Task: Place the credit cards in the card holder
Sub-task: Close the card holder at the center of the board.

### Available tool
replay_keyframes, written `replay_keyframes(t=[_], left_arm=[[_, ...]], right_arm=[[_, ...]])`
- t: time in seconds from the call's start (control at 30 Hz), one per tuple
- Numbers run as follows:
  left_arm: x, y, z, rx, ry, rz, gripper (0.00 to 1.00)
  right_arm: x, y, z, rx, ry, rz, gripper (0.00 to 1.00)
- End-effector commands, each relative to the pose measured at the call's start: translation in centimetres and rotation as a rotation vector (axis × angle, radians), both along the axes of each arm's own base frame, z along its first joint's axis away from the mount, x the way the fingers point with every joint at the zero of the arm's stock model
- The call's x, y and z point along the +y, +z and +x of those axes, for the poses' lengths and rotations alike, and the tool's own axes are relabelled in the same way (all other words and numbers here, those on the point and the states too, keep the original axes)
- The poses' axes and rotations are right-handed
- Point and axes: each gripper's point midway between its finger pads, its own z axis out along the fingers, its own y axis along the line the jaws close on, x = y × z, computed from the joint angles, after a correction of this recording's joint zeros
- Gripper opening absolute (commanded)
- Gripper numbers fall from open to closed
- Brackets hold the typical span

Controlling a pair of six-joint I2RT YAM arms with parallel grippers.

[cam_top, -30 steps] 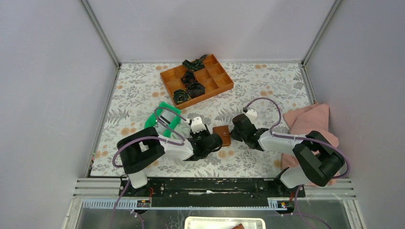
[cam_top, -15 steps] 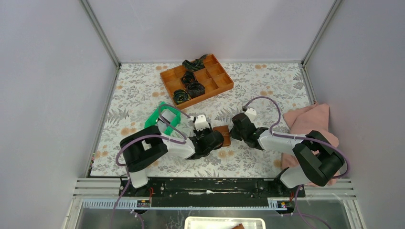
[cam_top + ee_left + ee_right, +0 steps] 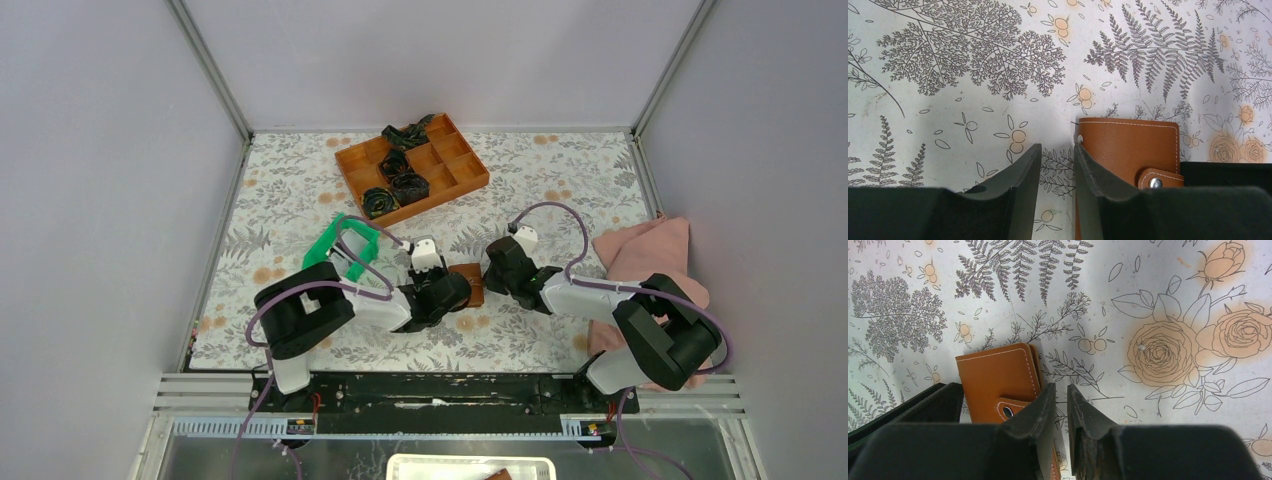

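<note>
- The floral table (image 3: 560,170) has both arms reaching low to its middle, flanking the card holder (image 3: 466,284), probably to steady and unfold it
- The card holder lies flat and folded, its snap tab (image 3: 1154,179) fastened on top, long axis running roughly near-to-far
- The left gripper (image 3: 1057,148) is parted and empty, one finger over the holder's edge
- The right gripper (image 3: 1061,387) is narrowly parted at the opposite edge; I cannot tell whether it grips
- No credit cards show

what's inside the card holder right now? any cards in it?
The card holder lies folded shut on the floral cloth, snap tab across its edge. Its pockets are covered, so any cards inside cannot be seen.
</note>
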Motion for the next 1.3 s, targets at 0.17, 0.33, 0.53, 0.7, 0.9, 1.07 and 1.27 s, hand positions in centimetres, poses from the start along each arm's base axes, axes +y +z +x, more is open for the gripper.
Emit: replay_keyframes(t=[0.17, 0.33, 0.53, 0.7, 0.9, 1.07, 1.27], left_arm=[[2.8, -7.7, -5.8, 0.309, -0.136, 0.192, 0.39], [2.4, -7.7, -5.5, 0.305, -0.142, 0.195, 0.39], [2.8, -7.6, -5.6, 0.304, -0.132, 0.201, 0.41], [3.4, -7.4, -5.6, 0.299, -0.105, 0.206, 0.44], [4.2, -6.9, -5.4, 0.286, -0.066, 0.214, 0.48], [4.5, -6.6, -5.4, 0.279, -0.050, 0.218, 0.49], [4.9, -6.7, -5.5, 0.282, -0.039, 0.223, 0.50]], right_arm=[[0.9, 1.6, 0.8, -0.043, 0.009, 0.045, 0.22], [0.6, 1.1, 0.4, -0.032, 0.008, 0.042, 0.22], [0.2, 1.1, 0.2, -0.038, -0.003, 0.038, 0.22], [-0.1, 1.3, 0.2, -0.047, -0.014, 0.037, 0.22], [-0.3, 1.9, 0.6, -0.063, -0.022, 0.021, 0.23], [-0.6, 1.7, 0.6, -0.059, -0.028, 0.003, 0.26], [-1.0, 0.9, 0.3, -0.037, -0.038, -0.017, 0.28]])
